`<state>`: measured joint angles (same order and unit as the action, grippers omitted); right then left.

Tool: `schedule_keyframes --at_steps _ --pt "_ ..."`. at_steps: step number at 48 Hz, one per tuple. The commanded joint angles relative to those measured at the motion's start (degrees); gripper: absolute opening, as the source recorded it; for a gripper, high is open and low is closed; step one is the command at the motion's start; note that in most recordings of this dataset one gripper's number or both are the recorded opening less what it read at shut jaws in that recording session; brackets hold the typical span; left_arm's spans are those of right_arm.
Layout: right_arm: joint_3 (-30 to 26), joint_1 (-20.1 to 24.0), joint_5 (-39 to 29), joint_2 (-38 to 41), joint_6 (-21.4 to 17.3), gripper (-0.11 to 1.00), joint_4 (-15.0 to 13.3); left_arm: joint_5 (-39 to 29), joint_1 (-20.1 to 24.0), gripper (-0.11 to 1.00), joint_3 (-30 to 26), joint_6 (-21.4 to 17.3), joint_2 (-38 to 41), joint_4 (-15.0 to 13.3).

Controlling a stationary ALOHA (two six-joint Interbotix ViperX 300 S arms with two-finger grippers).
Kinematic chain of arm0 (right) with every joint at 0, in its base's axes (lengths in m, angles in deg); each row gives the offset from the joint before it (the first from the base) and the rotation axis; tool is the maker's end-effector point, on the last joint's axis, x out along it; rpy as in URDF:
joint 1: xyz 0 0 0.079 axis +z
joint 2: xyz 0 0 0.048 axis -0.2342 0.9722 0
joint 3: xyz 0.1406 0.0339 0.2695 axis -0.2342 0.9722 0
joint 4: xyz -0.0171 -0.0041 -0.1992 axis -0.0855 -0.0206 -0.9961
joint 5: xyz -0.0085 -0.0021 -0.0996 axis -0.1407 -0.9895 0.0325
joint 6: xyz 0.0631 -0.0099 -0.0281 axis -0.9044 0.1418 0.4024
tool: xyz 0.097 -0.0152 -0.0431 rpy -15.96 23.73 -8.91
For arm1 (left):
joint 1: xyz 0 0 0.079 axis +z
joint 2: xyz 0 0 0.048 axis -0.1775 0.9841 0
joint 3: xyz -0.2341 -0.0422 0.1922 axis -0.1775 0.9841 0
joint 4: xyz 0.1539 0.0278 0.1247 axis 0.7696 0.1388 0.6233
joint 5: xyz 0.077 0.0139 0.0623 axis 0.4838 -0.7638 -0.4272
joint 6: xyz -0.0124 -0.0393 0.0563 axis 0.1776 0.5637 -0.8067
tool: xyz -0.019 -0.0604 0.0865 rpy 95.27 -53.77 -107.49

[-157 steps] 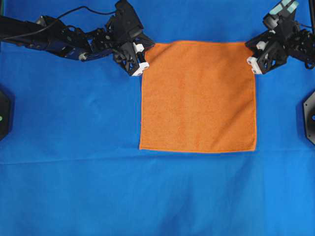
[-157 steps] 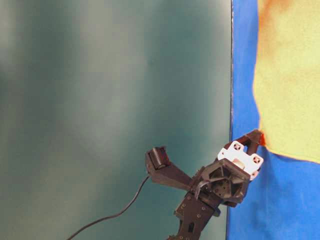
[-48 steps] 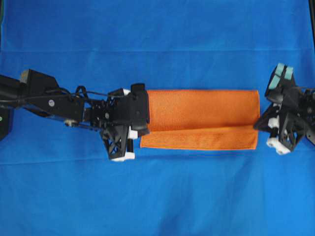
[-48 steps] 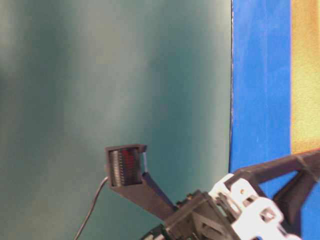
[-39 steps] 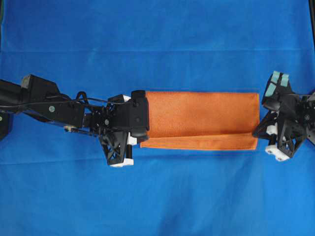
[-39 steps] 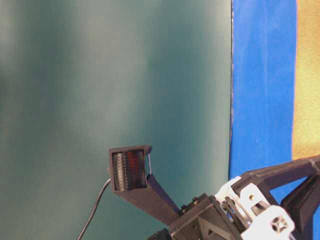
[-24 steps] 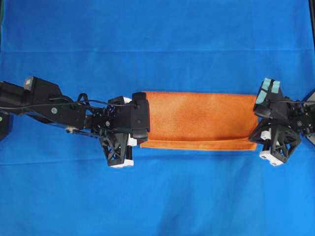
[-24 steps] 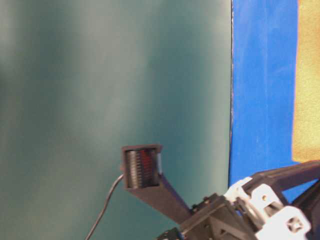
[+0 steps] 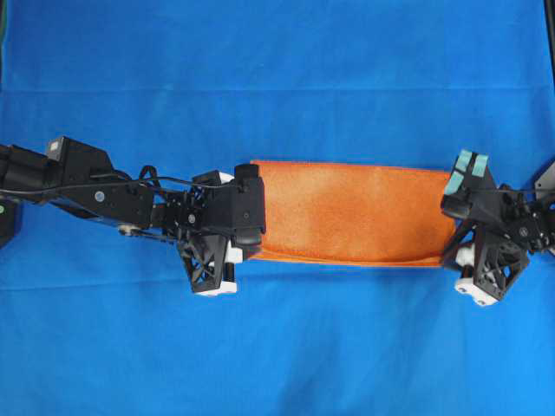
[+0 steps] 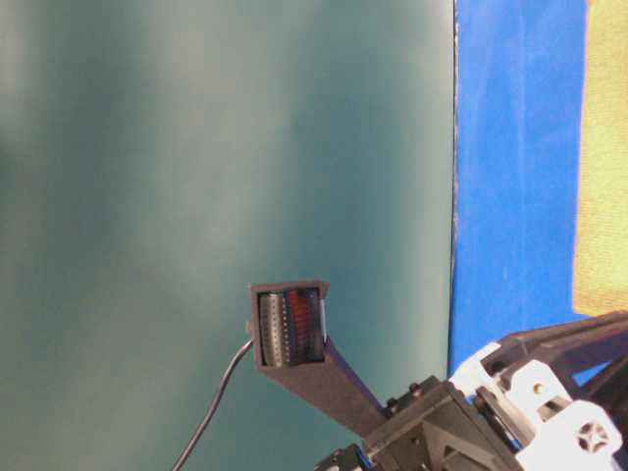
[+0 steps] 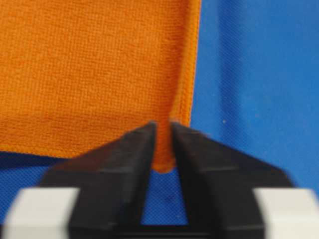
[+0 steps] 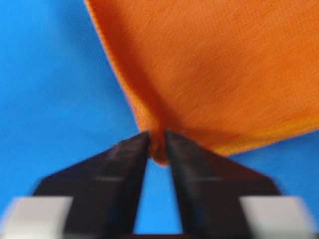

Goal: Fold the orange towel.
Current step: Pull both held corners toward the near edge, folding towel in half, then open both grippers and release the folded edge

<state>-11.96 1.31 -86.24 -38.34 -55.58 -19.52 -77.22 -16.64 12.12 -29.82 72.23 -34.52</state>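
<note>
Lying folded in half on the blue cloth point(image 9: 277, 347): orange towel point(image 9: 347, 212). With its corners between narrow jaws, pinching or releasing unclear: left end effector point(image 11: 162, 149) at left end, right end effector point(image 12: 157, 149) at right end.

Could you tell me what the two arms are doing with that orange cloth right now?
They are folding the orange towel in half on the blue cloth. It now lies as a long strip, the top layer almost lined up with the lower edge. The left pincer has a corner of the towel between its narrowly parted tips at the strip's left end, and the right pincer has the corner at the right end. Whether either is pinching or letting go is unclear.
</note>
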Motion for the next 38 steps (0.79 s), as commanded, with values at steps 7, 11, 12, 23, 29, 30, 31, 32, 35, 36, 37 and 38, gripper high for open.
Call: schedule_keyframes --at_steps 7,11,12,23,29,30,31,32,35,36,37,38 --pt "-1.58 0.26 -0.97 -1.32 -0.09 0.64 -2.2 -0.53 0.26 0.62 -0.35 -0.79 -3.16 0.0" --pt "-1.93 -0.18 -2.29 -3.08 0.0 0.58 -4.66 -1.49 1.05 0.79 -0.26 -2.02 -5.27 0.0" --pt "-2.02 -0.35 -2.64 -3.6 0.0 0.58 -5.45 -1.76 1.32 0.81 -0.26 -2.37 -5.8 0.0" --pt "-1.67 -9.05 -7.21 -11.6 -0.09 0.59 -16.52 -1.93 6.94 0.77 0.18 -7.29 -8.7 0.0" --pt "-0.88 -16.52 -8.79 -14.68 -0.09 0.59 -20.65 -1.67 9.93 0.77 -0.09 -8.26 -8.61 0.0" --pt "-0.79 -17.49 -9.05 -14.77 0.0 0.59 -21.09 -1.49 10.37 0.77 -0.09 -8.26 -8.61 0.0" --pt "-0.7 -18.28 -9.32 -14.94 0.0 0.59 -21.45 -1.41 10.81 0.77 0.0 -8.26 -8.61 0.0" --pt "-0.7 -19.07 -9.67 -15.03 -0.09 0.59 -21.8 -1.23 11.34 0.77 0.0 -8.26 -8.61 0.0" --pt "-0.62 -20.57 -10.81 -14.77 0.0 0.59 -22.41 -0.44 12.04 0.77 0.09 -8.26 -8.53 0.0" --pt "-0.62 -20.83 -10.9 -14.59 0.0 0.59 -22.5 -0.09 12.22 0.77 0.18 -8.26 -8.44 0.0" --pt "-0.62 -20.92 -11.07 -14.33 0.0 0.59 -22.68 0.26 12.39 0.77 0.18 -8.26 -8.35 0.0" --pt "-0.62 -21.01 -11.16 -13.97 0.0 0.59 -22.85 0.7 12.39 0.77 0.18 -8.26 -8.17 0.0"
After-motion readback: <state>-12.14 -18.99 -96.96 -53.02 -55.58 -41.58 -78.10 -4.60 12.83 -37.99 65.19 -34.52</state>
